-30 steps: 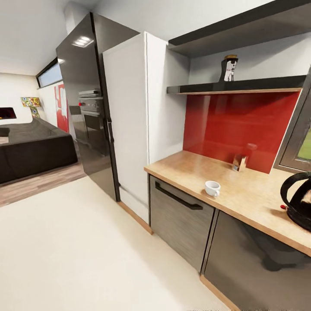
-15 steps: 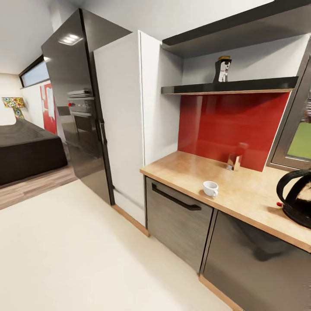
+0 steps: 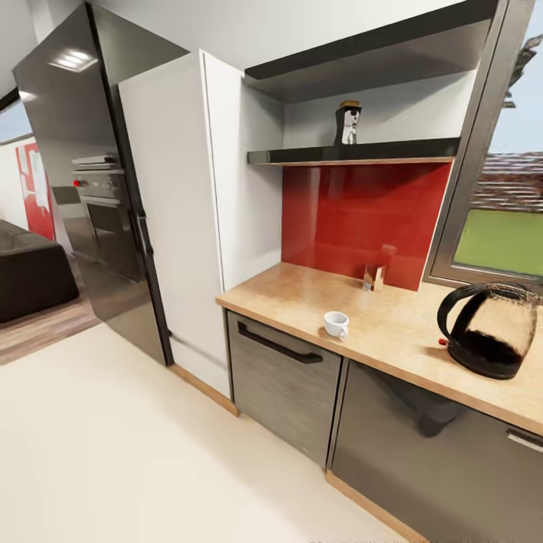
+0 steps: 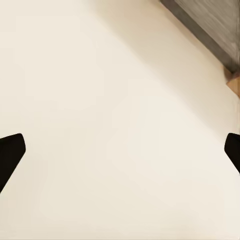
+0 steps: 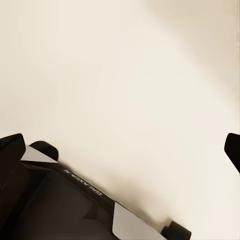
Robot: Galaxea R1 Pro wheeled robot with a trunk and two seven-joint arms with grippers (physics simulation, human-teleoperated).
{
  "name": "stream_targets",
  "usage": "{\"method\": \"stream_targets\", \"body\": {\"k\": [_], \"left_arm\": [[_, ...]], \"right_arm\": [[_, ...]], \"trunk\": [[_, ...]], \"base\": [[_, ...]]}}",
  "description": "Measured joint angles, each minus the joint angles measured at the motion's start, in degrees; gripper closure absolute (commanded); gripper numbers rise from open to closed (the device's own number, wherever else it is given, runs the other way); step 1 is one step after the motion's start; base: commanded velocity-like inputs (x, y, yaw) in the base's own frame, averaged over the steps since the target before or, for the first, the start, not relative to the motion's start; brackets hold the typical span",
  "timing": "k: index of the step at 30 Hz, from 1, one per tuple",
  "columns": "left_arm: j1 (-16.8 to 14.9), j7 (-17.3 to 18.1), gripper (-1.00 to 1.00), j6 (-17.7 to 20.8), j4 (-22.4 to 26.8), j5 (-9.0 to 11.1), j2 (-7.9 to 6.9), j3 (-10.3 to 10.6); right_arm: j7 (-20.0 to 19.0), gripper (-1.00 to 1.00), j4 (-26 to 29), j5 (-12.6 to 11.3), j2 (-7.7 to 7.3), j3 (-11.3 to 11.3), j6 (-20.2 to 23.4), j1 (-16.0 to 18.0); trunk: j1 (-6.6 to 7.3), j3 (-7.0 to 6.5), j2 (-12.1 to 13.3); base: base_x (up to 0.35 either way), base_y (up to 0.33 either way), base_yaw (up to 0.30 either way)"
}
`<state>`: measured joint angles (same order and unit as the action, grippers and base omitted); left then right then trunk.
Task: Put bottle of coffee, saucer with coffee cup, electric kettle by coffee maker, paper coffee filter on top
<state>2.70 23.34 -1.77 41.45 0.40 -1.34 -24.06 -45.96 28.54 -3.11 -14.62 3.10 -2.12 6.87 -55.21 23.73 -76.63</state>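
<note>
The kitchen countertop (image 3: 392, 332) runs along a red wall under a dark shelf (image 3: 354, 153). A small white coffee cup (image 3: 336, 324) sits on the countertop near its front edge. The electric kettle (image 3: 489, 329) stands farther along the same top, well apart from the cup, below a window (image 3: 501, 237). The bottle of coffee (image 3: 348, 122) stands up on the shelf. A tall white cabinet (image 3: 196, 219) and a dark oven wall (image 3: 90, 188) stand beside the counter. The left gripper (image 4: 120, 152) hangs over the pale floor (image 3: 136, 452) with its fingers spread wide and nothing between them. The right gripper (image 5: 120, 150) is spread wide too, above the floor and the robot's dark base (image 5: 65, 205).
</note>
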Motion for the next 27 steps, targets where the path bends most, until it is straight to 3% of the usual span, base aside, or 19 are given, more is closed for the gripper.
{"method": "stream_targets", "body": {"k": [7,13,27], "left_arm": [[0.01,0.01,-1.0,0.04,0.02,0.0,0.0,0.0],[0.01,0.02,-1.0,0.06,0.03,0.0,0.0,0.0],[0.02,0.01,-1.0,0.01,-0.03,0.0,0.0,0.01]], "right_arm": [[0.0,-1.0,-0.01,0.0,0.0,0.0,0.0,-0.01],[0.0,-1.0,-0.02,0.0,0.01,0.0,0.02,-0.01],[-0.02,-1.0,-0.08,0.0,-0.37,-0.06,-0.02,0.01]], "trunk": [[0.01,0.0,0.0],[0.02,0.0,0.0],[0.0,-0.2,0.0]], "base": [[0.051,0.078,-0.233],[0.155,0.184,-0.051],[0.016,0.033,-0.127]]}}
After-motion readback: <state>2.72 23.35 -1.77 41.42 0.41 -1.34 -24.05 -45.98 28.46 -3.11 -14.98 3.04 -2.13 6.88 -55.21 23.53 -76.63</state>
